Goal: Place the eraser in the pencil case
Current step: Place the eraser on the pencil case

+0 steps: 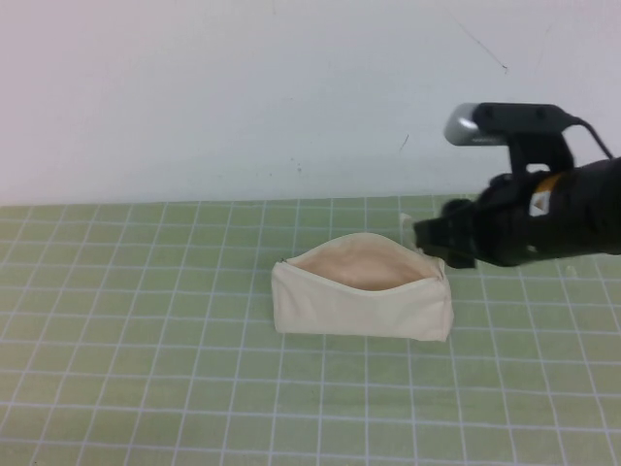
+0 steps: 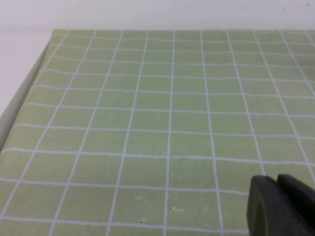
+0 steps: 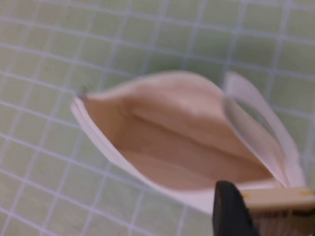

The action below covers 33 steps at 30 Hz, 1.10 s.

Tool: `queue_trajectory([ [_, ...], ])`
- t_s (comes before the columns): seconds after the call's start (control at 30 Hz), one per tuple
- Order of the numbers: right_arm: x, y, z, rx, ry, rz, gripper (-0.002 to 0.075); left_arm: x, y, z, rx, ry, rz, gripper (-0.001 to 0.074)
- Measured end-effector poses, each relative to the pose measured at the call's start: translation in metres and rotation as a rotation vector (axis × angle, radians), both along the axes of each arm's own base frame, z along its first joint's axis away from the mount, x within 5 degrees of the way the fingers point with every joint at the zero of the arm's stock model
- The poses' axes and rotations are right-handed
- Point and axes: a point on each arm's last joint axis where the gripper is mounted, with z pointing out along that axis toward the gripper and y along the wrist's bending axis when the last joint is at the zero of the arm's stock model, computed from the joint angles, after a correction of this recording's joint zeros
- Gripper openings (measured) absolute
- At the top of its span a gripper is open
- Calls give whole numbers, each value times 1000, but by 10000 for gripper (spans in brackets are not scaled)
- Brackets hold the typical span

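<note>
In the high view, the pencil case (image 1: 364,299) is seen lying unzipped near the middle of the green gridded worktop (image 1: 146,369), while the right pincer (image 1: 435,236) is held just above its right end, so the eraser could be dropped on the rim or outside if released too near that edge. In the left wrist view, only bare worktop is shown beside the left pincer (image 2: 280,209), parked apart, apparently pressed together. In the right wrist view, the tan eraser (image 3: 275,200) is pinched in the right pincer above the pouch's beige lining, close to its loop strap (image 3: 261,110).
</note>
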Motion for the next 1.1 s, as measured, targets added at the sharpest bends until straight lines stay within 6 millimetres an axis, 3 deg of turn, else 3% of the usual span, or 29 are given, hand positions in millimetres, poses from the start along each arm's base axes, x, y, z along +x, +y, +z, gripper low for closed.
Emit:
queue_trajectory([
  [0.43,63,41,-26,3,-59,85,307,0,0,0,0,0,0,-2],
  [0.6,71,46,-45,-20,8,90,308,0,0,0,0,0,0,-2],
  [0.73,70,47,-48,-9,31,84,386,0,0,0,0,0,0,-2],
  [0.93,66,46,-35,21,31,79,401,0,0,0,0,0,0,-2],
  [1.03,57,42,-15,32,19,88,341,0,0,0,0,0,0,-2],
  [1.1,48,37,4,35,6,103,243,0,0,0,0,0,0,-2],
])
